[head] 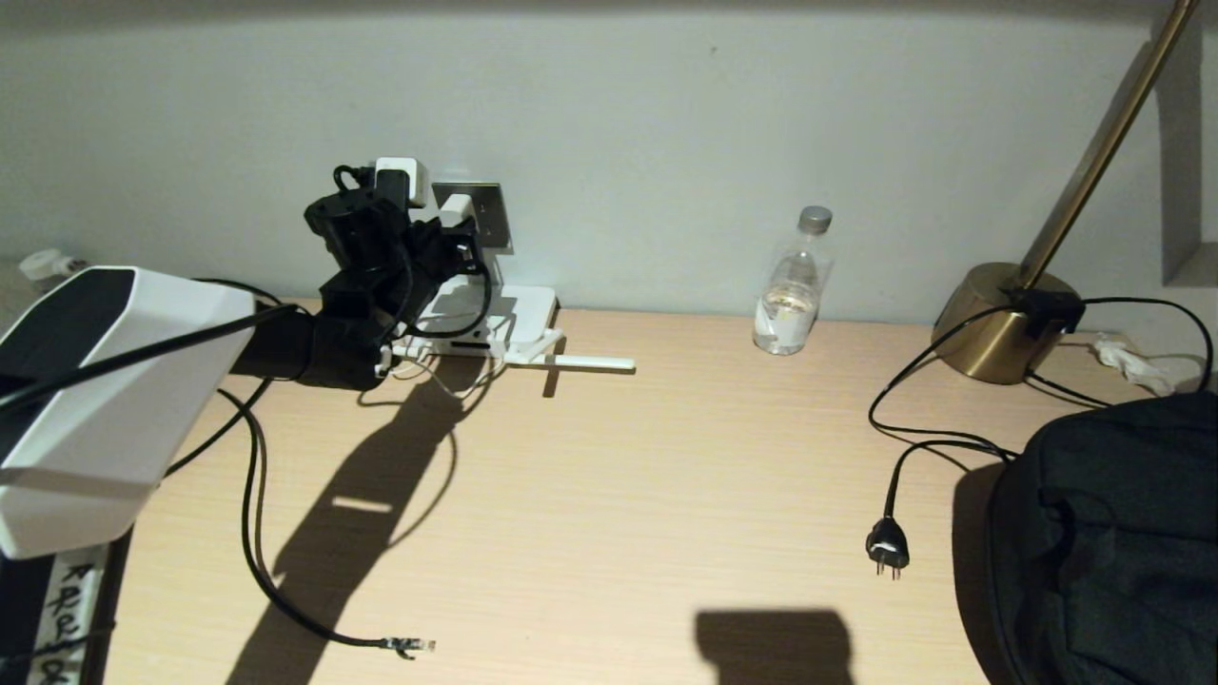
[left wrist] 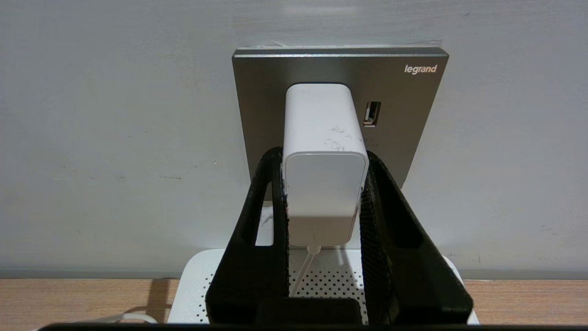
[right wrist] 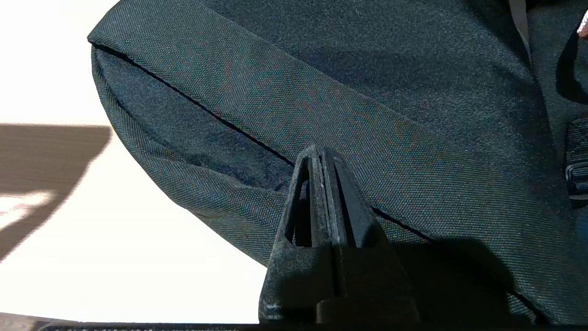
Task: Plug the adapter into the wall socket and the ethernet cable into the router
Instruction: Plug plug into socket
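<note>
My left gripper is shut on the white adapter, one black finger on each side. The adapter's far end meets the face of the grey wall socket; its pins are hidden. Its thin white cord hangs down over the white router. In the head view the left gripper is raised at the wall socket, above the router. The ethernet cable lies loose on the desk, with its clear plug near the front edge. My right gripper is shut and empty, parked over a black bag.
A water bottle stands at the wall right of the router. A brass lamp base is at the back right, and its black two-pin plug lies on the desk. A black bag fills the front right corner.
</note>
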You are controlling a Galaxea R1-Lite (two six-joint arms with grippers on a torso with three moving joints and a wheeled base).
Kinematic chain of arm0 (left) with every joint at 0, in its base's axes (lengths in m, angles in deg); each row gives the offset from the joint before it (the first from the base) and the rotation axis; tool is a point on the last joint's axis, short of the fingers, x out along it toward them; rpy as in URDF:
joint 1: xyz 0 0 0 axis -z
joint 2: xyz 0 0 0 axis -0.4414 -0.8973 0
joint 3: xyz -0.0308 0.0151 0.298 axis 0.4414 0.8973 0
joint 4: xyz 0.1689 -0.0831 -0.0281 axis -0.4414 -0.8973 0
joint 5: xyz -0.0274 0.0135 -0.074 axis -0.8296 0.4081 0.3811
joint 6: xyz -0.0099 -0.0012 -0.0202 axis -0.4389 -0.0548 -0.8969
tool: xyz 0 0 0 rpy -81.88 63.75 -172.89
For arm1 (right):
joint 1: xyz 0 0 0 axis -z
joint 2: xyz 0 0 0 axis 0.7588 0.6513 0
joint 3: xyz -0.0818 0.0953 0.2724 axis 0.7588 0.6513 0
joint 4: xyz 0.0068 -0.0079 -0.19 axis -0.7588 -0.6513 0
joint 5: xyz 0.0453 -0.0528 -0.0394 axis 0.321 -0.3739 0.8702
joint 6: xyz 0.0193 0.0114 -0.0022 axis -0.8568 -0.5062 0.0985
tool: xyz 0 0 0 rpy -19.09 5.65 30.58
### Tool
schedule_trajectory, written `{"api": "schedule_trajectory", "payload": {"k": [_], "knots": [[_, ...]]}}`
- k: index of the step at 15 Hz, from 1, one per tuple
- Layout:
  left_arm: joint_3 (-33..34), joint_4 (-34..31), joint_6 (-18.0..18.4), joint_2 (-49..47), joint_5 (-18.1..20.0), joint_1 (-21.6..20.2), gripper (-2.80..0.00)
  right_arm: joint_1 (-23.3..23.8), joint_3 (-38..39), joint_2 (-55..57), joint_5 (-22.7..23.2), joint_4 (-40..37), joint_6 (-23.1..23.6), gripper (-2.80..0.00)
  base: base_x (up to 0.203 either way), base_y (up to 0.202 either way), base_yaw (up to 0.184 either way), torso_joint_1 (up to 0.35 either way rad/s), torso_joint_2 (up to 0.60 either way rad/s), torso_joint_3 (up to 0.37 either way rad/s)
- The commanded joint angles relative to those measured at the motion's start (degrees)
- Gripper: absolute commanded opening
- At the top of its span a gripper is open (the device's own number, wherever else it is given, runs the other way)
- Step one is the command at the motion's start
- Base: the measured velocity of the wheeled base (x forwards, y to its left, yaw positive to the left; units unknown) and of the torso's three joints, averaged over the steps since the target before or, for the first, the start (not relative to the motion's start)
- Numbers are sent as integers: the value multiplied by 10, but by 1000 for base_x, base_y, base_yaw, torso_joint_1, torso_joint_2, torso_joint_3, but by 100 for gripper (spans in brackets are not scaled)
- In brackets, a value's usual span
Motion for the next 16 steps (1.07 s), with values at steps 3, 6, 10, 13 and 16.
{"api": "schedule_trajectory", "payload": {"k": [3, 6, 10, 13, 16], "knots": [[1, 2, 0, -1, -3, 0, -280, -1, 0, 1, 0, 0, 0, -280, 0, 0, 0, 0, 0, 0], [1, 2, 0, 0, -3, -1, -280, 0, 0, 1, 0, 0, 0, -280, 0, 0, 0, 0, 0, 0], [1, 3, -2, 3, -2, 0, 0, 0, 0, 1, 0, 0, 0, -280, 0, 0, 0, 0, 0, 0], [0, 4, -2, 5, -2, 0, 0, 0, 0, 1, 0, 0, 0, -280, 0, 0, 0, 0, 0, 0], [4, 3, -2, 15, -5, 0, 0, 0, 0, 1, 0, 0, 0, -280, 0, 0, 0, 0, 0, 0]]}}
